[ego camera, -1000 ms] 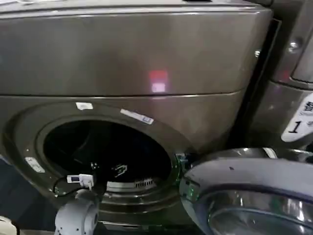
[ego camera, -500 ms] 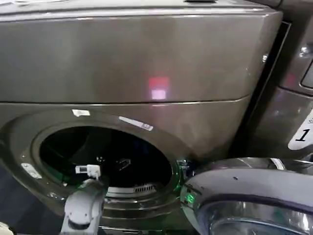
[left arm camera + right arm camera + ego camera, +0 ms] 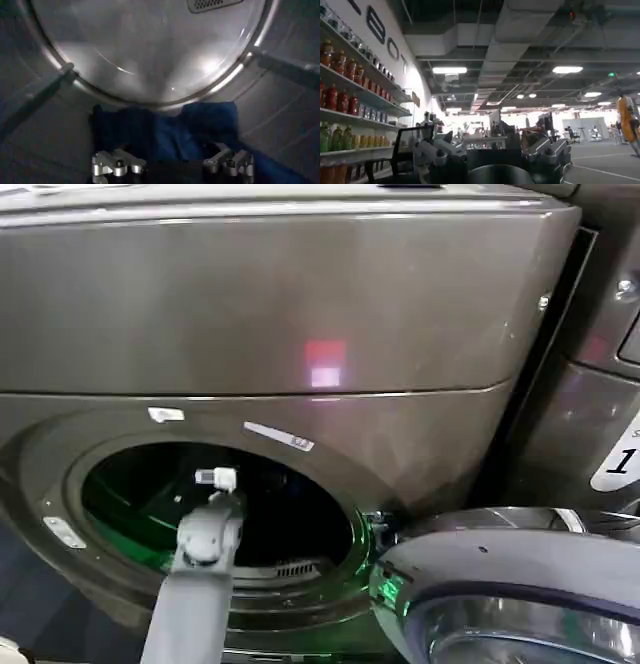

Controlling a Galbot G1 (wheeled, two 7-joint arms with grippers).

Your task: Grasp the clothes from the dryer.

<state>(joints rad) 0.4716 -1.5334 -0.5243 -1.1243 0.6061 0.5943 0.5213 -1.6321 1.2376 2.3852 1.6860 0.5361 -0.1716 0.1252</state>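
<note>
Blue clothes (image 3: 165, 132), half-hidden behind spread left tool (image 3: 172, 165), inside dryer (image 3: 300, 304).

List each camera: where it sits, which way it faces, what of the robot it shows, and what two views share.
Head: on the robot's head, facing down at the dryer and its open door; the left arm reaches into the porthole.
Left wrist: inside the drum, facing its back wall and blue clothes; the open left gripper shows.
Right wrist: away from the dryer, facing a hall with drink shelves; the open right gripper shows.
Shared: head and left wrist both see the drum.
</note>
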